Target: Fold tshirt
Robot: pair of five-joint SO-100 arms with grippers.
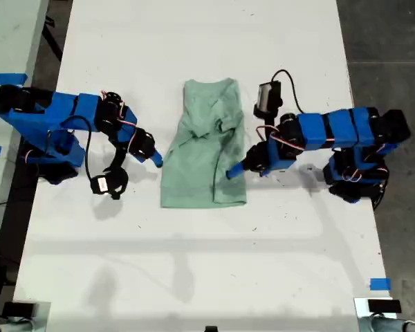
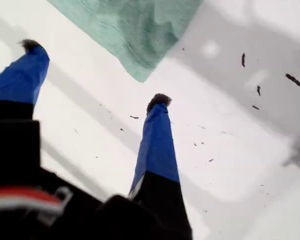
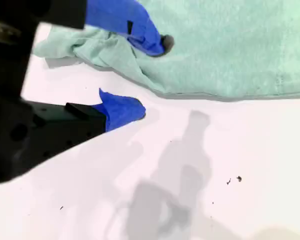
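tshirt (image 1: 206, 149) partly folded mid-table (image 1: 194, 263). My first gripper (image 2: 95, 75) jaws apart, empty, beside a cloth corner. My second gripper (image 3: 152, 77) jaws apart, straddling the shirt edge. Blue tape (image 1: 379, 283) at exterior view's right.

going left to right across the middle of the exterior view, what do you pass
my first gripper → tshirt → my second gripper, which is at the tshirt's edge on the exterior view's right
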